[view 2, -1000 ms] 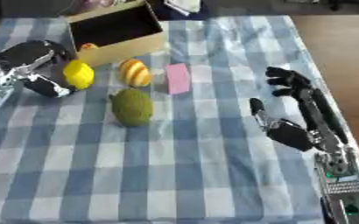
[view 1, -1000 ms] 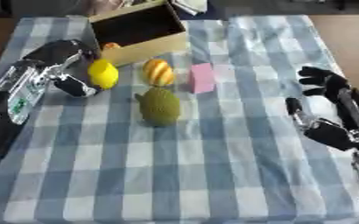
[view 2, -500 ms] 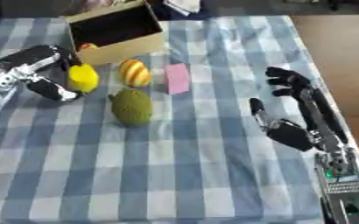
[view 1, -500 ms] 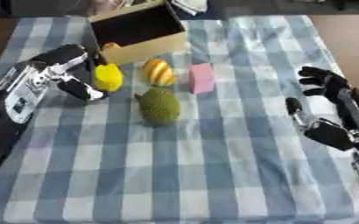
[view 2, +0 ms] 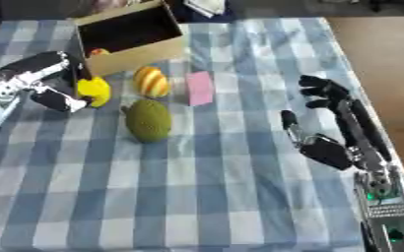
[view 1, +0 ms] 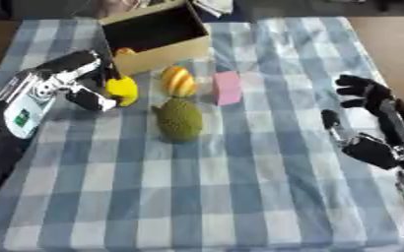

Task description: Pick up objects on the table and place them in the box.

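Note:
A yellow lemon-like fruit (view 1: 122, 90) sits just in front of the cardboard box (view 1: 167, 51), with my left hand (view 1: 74, 81) curled round its left side. Beside it on the checked cloth lie an orange striped fruit (view 1: 178, 81), a pink block (view 1: 227, 87) and a green bumpy fruit (view 1: 180, 119). Something small and orange (view 1: 124, 51) lies inside the box. My right hand (view 2: 330, 128) rests open at the right, fingers up, holding nothing.
The blue and white checked cloth (view 1: 240, 187) covers the table, with bare wooden table (view 1: 387, 44) past its right edge. Papers (view 1: 214, 6) and other items lie behind the box at the far edge.
My left hand has moved slightly to the right. The right hand has stayed where it was.

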`<action>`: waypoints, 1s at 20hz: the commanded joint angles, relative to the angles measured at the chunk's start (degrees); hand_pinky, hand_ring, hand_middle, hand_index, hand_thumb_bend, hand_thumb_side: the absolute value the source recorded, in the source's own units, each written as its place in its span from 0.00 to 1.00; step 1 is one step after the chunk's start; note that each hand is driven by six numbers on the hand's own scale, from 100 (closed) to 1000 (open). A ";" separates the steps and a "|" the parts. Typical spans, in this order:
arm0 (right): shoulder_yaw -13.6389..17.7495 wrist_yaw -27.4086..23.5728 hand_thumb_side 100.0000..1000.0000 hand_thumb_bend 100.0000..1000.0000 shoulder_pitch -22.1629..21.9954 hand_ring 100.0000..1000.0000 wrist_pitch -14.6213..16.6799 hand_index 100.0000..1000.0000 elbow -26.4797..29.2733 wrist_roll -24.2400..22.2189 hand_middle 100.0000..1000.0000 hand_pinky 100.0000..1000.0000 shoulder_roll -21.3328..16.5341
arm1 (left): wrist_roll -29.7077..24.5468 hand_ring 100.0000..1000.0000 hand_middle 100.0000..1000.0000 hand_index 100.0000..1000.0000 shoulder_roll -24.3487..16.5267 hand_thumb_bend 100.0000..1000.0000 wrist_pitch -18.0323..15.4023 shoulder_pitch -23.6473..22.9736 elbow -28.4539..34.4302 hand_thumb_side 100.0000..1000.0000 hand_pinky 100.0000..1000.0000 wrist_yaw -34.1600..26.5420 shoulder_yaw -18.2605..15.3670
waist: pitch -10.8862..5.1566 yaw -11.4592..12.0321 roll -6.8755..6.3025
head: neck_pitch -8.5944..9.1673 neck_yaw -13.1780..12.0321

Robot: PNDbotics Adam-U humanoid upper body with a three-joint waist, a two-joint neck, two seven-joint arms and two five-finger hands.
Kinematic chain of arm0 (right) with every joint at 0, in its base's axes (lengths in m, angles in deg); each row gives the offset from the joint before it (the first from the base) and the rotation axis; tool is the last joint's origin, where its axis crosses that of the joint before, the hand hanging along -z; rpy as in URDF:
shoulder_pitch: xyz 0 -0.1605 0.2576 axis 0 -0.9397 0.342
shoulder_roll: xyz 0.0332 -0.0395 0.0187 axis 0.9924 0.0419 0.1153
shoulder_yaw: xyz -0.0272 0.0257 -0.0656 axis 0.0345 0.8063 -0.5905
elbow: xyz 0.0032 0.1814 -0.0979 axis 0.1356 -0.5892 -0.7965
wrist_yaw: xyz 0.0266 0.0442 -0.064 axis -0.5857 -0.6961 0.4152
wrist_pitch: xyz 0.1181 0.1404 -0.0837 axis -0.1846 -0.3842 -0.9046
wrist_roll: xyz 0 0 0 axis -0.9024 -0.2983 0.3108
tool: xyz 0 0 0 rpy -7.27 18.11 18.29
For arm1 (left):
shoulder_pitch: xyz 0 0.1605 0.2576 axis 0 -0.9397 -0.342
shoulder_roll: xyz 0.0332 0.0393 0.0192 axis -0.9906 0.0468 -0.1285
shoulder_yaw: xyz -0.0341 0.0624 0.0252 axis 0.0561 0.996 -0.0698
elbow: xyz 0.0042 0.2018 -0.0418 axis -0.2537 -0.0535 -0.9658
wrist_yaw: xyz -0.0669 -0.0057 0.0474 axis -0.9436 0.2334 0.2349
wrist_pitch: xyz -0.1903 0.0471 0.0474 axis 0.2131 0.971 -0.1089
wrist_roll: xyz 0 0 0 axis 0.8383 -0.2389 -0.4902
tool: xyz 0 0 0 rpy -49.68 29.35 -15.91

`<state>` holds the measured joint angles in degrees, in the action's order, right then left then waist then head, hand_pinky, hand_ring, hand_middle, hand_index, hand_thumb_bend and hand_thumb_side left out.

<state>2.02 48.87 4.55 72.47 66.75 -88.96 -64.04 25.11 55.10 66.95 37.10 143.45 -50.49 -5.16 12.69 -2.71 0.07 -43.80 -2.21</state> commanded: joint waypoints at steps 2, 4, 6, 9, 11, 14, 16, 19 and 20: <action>0.08 -0.19 0.35 0.15 0.43 0.80 0.08 0.88 0.53 -0.18 0.79 0.69 -0.96 | 4.86 0.34 0.34 0.51 -1.25 0.08 0.66 0.92 1.51 0.00 0.51 2.37 -0.13 | -1.63 0.06 -0.43 | -0.04 0.08; 0.08 -0.17 0.35 0.15 0.43 0.80 0.08 0.88 0.54 -0.19 0.79 0.69 -0.95 | 7.04 0.31 0.31 0.48 -1.22 0.07 1.04 0.86 1.60 0.00 0.51 3.12 -0.17 | -1.64 0.07 -0.41 | -0.01 0.11; 0.09 -0.15 0.35 0.15 0.43 0.80 0.08 0.88 0.54 -0.19 0.79 0.69 -0.93 | 8.76 0.30 0.30 0.47 -1.25 0.07 1.39 0.79 1.70 0.00 0.51 3.26 -0.17 | -1.65 0.06 -0.41 | 0.00 0.15; 0.10 -0.12 0.35 0.15 0.40 0.80 0.07 0.88 0.54 -0.20 0.79 0.69 -0.94 | 9.81 0.30 0.29 0.46 -1.74 0.08 1.69 0.75 2.57 0.00 0.51 2.69 -0.17 | -1.66 0.01 -0.43 | 0.02 0.17; 0.12 -0.11 0.35 0.15 0.39 0.80 0.06 0.88 0.54 -0.19 0.79 0.69 -0.98 | 9.74 0.30 0.29 0.47 -2.37 0.08 1.99 0.84 3.83 0.00 0.51 1.65 -0.28 | -1.67 -0.03 -0.47 | 0.05 0.18; 0.11 -0.13 0.35 0.15 0.34 0.80 0.05 0.88 0.55 -0.19 0.79 0.69 -1.03 | 9.82 0.30 0.30 0.47 -3.45 0.10 3.04 1.16 6.66 0.00 0.52 0.25 -0.72 | -1.65 -0.06 -0.62 | 0.11 0.22; 0.05 -0.15 0.35 0.15 0.30 0.80 0.06 0.88 0.56 -0.24 0.79 0.69 -1.03 | 10.27 0.31 0.30 0.48 -3.72 0.11 4.36 1.62 7.74 0.00 0.52 -0.10 -1.22 | -1.64 -0.11 -0.72 | 0.12 0.23; -0.12 -0.27 0.36 0.15 0.26 0.80 0.10 0.88 0.54 -0.39 0.79 0.69 -1.00 | 11.48 0.32 0.32 0.49 -2.99 0.14 6.62 3.12 6.73 0.00 0.52 0.37 -2.39 | -1.68 -0.37 -0.77 | 0.37 0.25; -0.18 -0.31 0.35 0.15 0.27 0.80 0.13 0.88 0.53 -0.44 0.79 0.69 -0.98 | 12.17 0.32 0.32 0.49 -2.44 0.14 7.42 3.83 5.65 0.00 0.52 0.92 -2.83 | -1.69 -0.52 -0.77 | 0.54 0.24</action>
<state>1.99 48.85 4.51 72.42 66.74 -89.16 -64.04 36.67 53.62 73.36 39.54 149.01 -49.86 -6.78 12.69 -3.25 0.07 -43.74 -2.09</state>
